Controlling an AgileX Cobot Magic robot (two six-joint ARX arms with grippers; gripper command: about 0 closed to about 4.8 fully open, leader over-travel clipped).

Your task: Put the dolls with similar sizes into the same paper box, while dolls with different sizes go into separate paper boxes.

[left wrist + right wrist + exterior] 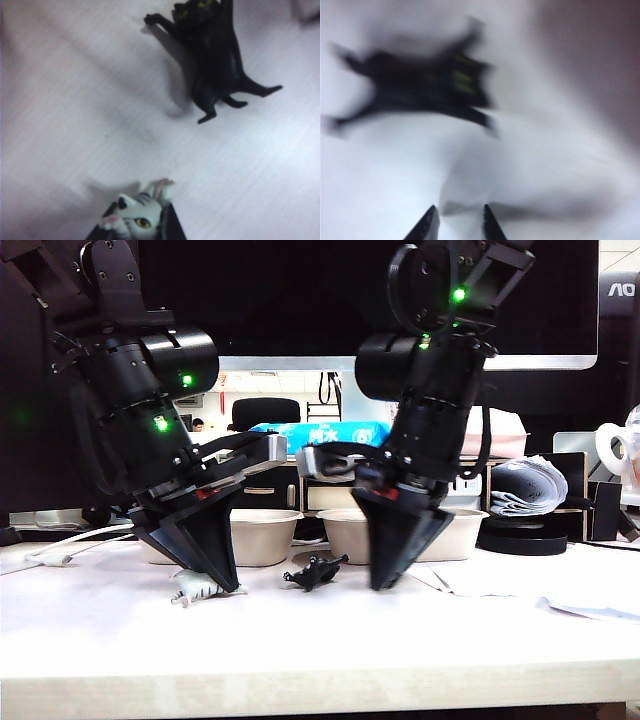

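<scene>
Behind my white worktop (320,640) a big dark monitor filled the wall, with office chairs and a blue plastic packet showing below it, and the only lettering I could make out was a fragment like "AO" on a second screen at the right edge. My left tool (135,235) sat down on the worktop with its tips clamped on the white-grey striped cat doll (135,217), while the black cat doll (215,60) lay on its back nearby, between both arms and in front of the two paper boxes (265,535). My right tool (457,222) stood tips-down just beside that black doll, jaws a little apart and holding nothing.
</scene>
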